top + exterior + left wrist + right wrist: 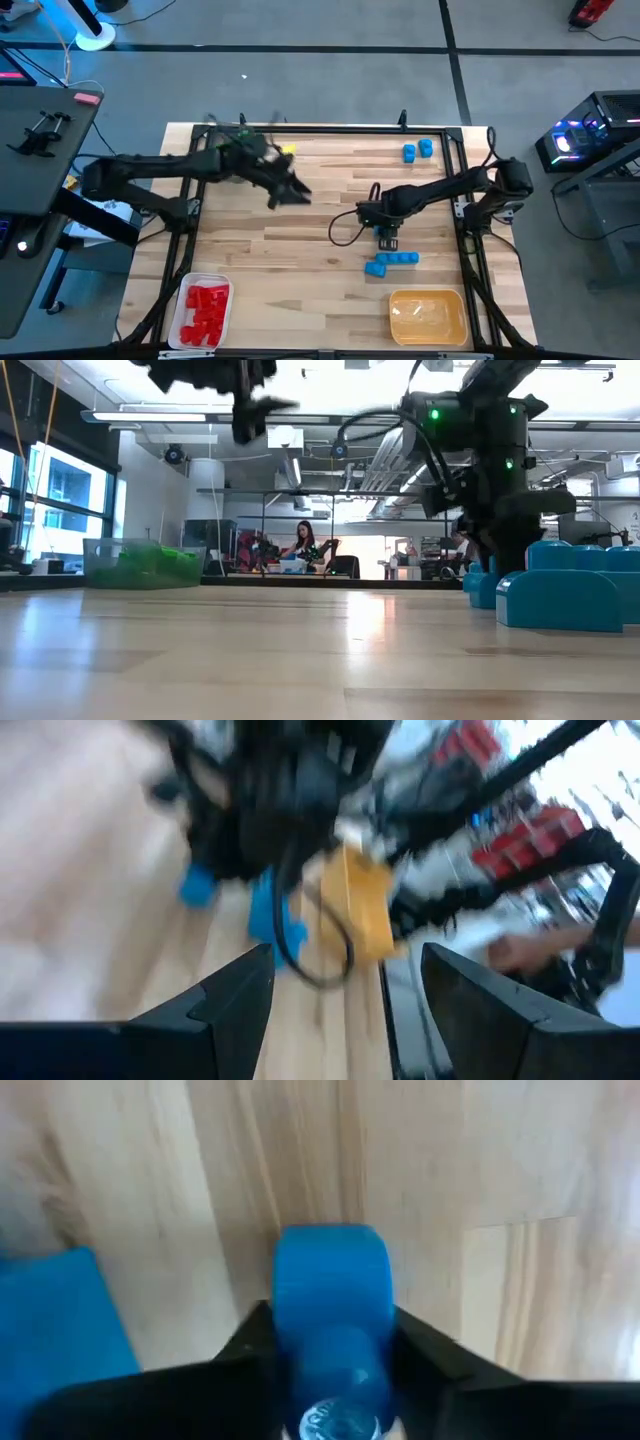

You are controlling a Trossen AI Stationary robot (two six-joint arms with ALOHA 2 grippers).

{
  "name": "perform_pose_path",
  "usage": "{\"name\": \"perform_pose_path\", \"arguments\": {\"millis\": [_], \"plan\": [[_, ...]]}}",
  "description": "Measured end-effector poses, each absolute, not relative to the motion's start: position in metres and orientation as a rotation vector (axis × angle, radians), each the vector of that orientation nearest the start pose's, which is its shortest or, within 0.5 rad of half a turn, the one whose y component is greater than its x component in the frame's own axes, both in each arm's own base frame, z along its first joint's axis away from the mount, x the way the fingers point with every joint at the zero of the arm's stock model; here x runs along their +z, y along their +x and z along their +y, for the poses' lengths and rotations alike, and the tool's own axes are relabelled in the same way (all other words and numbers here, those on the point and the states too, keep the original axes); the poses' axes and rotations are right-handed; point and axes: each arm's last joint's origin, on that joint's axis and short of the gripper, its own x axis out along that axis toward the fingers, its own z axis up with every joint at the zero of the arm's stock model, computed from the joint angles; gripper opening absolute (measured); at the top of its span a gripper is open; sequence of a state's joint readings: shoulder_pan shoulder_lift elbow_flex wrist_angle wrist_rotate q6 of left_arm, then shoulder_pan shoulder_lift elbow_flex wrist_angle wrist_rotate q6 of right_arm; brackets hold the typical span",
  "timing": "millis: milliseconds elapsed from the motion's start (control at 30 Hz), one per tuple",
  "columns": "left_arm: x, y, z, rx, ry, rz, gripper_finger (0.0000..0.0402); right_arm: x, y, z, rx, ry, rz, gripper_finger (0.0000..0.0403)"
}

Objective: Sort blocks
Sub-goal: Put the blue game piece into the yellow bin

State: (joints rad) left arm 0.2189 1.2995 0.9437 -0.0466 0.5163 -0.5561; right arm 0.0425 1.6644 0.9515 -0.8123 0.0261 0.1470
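Note:
My right gripper points down at the table's right middle, shut on a small blue block. A short row of joined blue blocks lies just nearer on the wood and shows large in the low view. Two more blue blocks sit at the far right. Red blocks fill a white tray at the near left. My left gripper hangs open and raised over the table's far left middle, with nothing between its fingers. My right gripper pinches the blue block's two opposite sides between its two fingers, coming from above and pointing down. The block's rounded end sticks out past the fingertips toward the wood. Whether it rests on the table or hangs just clear, I cannot tell.
A yellow tray stands at the near right, below the blue row. A clear tray of green blocks stands at the far left. A dark rail frame borders the wooden table. Bare wood lies in the middle.

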Motion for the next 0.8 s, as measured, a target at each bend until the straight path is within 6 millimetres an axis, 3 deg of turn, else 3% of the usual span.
{"name": "perform_pose_path", "arguments": {"millis": [133, 333, 433, 533, 800], "plan": [[0.33, 0.259, 0.057, -0.092, -0.58, 0.266, 0.0239, 0.173, 0.273, 0.011, -0.104, 0.075, 1.494, 0.0016], [0.366, 0.233, 0.063, 0.051, -0.391, 0.021, 0.0239, 0.226, 0.26, 0.012, -0.159, 0.164, 1.379, 0.0037], [0.368, 0.231, 0.065, 0.08, -0.353, 0.011, 0.0239, 0.254, 0.246, 0.02, -0.169, 0.296, 1.28, 0.0027], [0.364, 0.234, 0.068, 0.089, -0.364, 0.029, 0.0239, 0.271, 0.229, 0.04, -0.044, 0.481, 1.234, 0.001], [0.34, 0.259, 0.075, 0.107, -0.402, 0.126, 0.0239, 0.26, 0.199, 0.122, 0.164, 0.69, 1.338, 0.002]]}}
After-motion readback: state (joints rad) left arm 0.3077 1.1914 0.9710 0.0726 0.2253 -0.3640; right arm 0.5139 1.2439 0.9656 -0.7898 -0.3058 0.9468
